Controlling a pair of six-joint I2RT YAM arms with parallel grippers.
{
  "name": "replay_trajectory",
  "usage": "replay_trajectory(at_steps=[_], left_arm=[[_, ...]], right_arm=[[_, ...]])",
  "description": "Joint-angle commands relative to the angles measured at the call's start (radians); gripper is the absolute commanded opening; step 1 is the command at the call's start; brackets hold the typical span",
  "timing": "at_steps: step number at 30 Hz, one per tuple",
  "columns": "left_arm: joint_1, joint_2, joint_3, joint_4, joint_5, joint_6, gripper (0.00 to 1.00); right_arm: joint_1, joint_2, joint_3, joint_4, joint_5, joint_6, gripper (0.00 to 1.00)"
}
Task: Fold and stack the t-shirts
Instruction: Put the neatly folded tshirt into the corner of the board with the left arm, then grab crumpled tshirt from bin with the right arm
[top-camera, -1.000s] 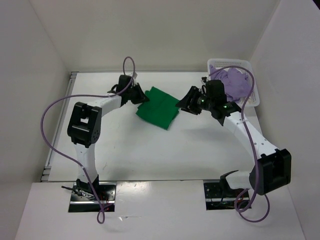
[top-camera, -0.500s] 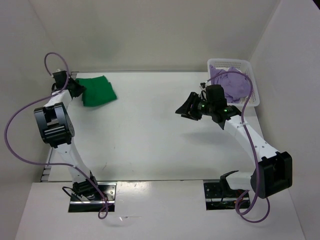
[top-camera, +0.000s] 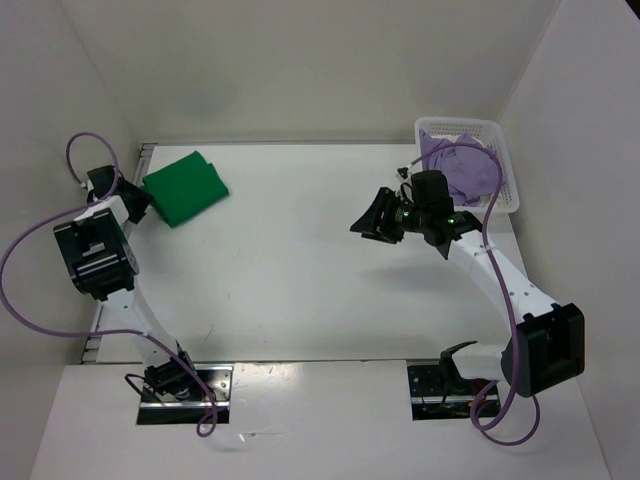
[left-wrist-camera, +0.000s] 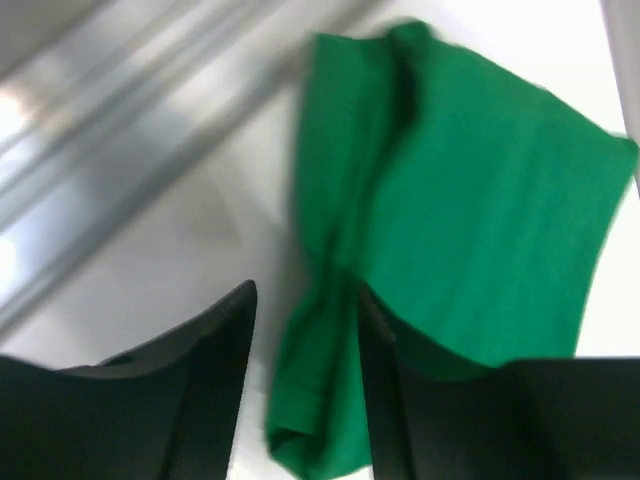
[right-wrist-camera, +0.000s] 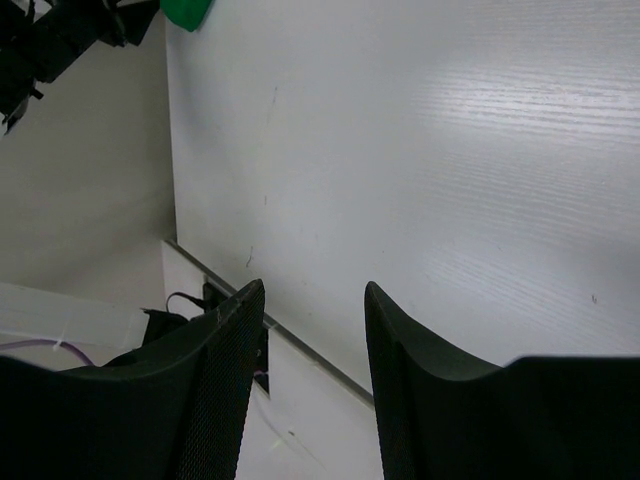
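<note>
The green t-shirt (top-camera: 184, 188) has gone from the middle to the far left corner of the bench (top-camera: 300, 280), where the left end effector (left-wrist-camera: 305, 300) now stands spread, the shirt's bunched edge between its fingers. The right end effector (right-wrist-camera: 310, 300) hangs spread and empty, well apart.

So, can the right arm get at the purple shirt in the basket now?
Probably yes: the purple shirt lies uncovered in the open basket beside that arm, though the right gripper, open, points away.
</note>
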Motion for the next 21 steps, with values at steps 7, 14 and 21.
replay_trajectory(at_steps=[7, 14, 21], left_arm=[[0.029, -0.376, -0.259, 0.069, -0.062, -0.079, 0.91], [-0.201, -0.730, -0.472, 0.065, -0.071, -0.086, 0.31], [-0.532, -0.782, -0.417, -0.145, 0.024, 0.025, 0.21]], right_arm=[[-0.005, -0.005, 0.013, 0.004, 0.032, -0.012, 0.33], [-0.034, 0.113, 0.198, -0.057, 0.248, -0.021, 0.01], [-0.209, 0.266, 0.386, -0.111, 0.447, -0.072, 0.01]])
